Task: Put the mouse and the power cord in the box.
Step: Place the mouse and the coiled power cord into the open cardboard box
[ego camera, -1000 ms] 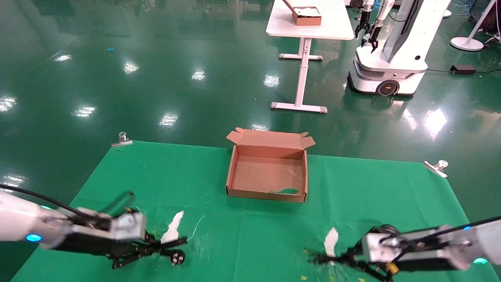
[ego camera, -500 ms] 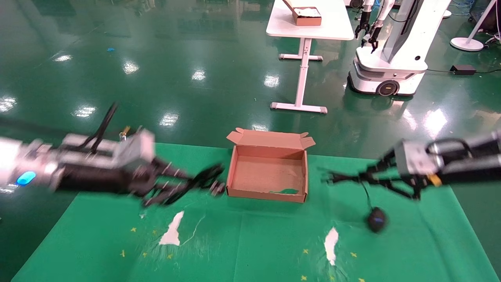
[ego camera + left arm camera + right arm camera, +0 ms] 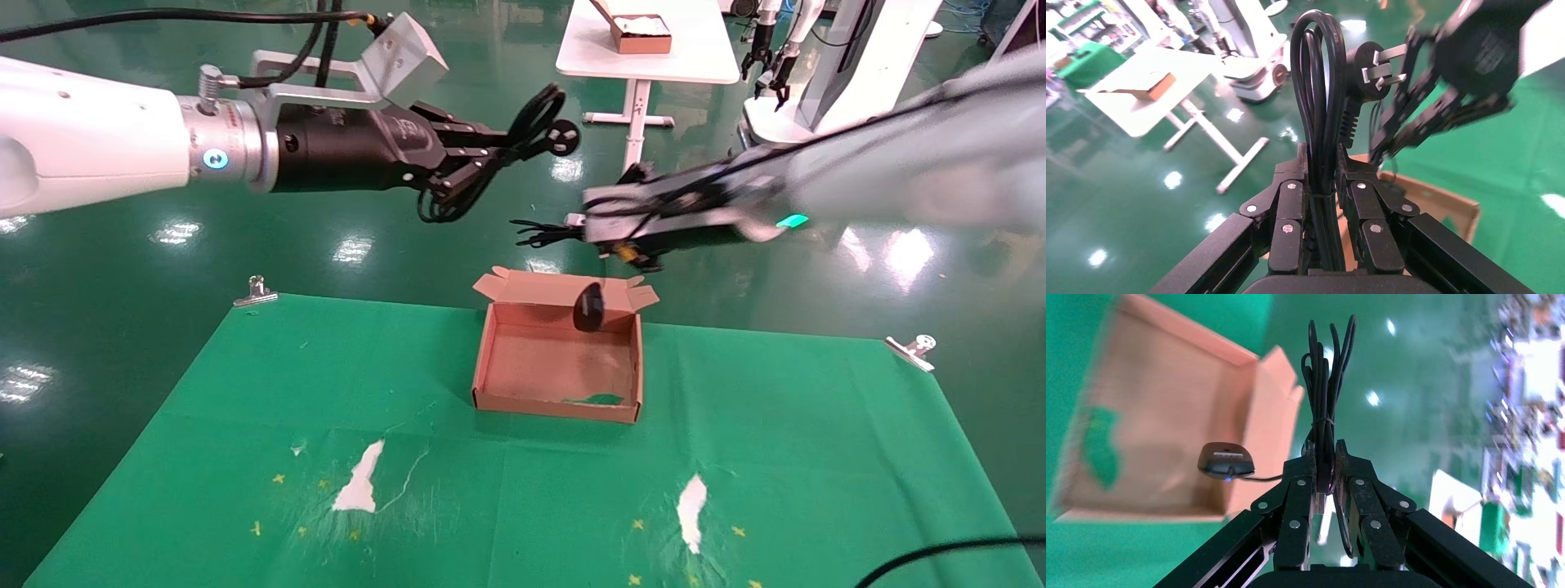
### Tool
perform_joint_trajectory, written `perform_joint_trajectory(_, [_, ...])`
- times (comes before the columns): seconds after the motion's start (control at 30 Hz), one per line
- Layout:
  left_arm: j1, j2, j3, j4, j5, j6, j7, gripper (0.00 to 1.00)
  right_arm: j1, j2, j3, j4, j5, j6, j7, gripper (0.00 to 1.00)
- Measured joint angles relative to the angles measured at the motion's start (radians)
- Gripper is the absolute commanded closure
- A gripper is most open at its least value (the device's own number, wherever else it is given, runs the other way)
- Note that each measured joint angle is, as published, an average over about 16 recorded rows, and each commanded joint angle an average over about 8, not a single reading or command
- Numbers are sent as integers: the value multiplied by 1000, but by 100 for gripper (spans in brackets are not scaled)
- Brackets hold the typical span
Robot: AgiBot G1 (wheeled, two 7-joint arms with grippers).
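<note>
A: Jaws, left gripper (image 3: 1320, 184): clamped on the cord (image 3: 1318, 92), its loops pinched between the fingers (image 3: 1289, 208). Plug (image 3: 1364, 70) juts past the tip, prongs bare.

B: Jaws, right gripper (image 3: 1324, 462): closed on the bundled cable (image 3: 1324, 380) of the mouse (image 3: 1225, 461). The mouse itself hangs free below on a thin lead.

A: Position, left gripper (image 3: 478, 151): raised well above the table, left of the box (image 3: 523, 404) and beyond its far edge; cord (image 3: 531, 118) held out sideways.

B: Position, right gripper (image 3: 543, 233): raised over the box's far flaps, pointing toward the left gripper, the two tips near but apart. Mouse (image 3: 588, 309) dangles over the far side of the box, touching nothing that can be seen.

A: Box: open, on the green cloth (image 3: 245, 392), torn notch at its near wall. Nothing inside it.

B: Surroundings: metal clips (image 3: 255, 292) at the cloth's far corners; white table (image 3: 695, 49) and another robot (image 3: 817, 122) farther off.
</note>
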Motion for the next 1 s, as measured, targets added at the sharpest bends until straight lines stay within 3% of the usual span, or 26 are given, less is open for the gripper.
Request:
perform_joint_trajectory(0.17, [18, 6, 2, 20, 5, -29, 33, 100, -86, -44, 11, -10, 34, 124, 10, 100])
perform_joint_trajectory(0.37, [55, 19, 4, 59, 8, -57, 90, 100, -173, -48, 24, -5, 85, 175, 50, 97])
perform_joint_trajectory(0.63, [83, 47, 7, 96, 13, -106, 180, 100, -227, -43, 41, -5, 146, 205, 98, 1])
perform_joint_trajectory(1.0, [131, 102, 40, 48, 23, -194, 259, 100, -234, -24, 59, -19, 198, 277, 63, 0])
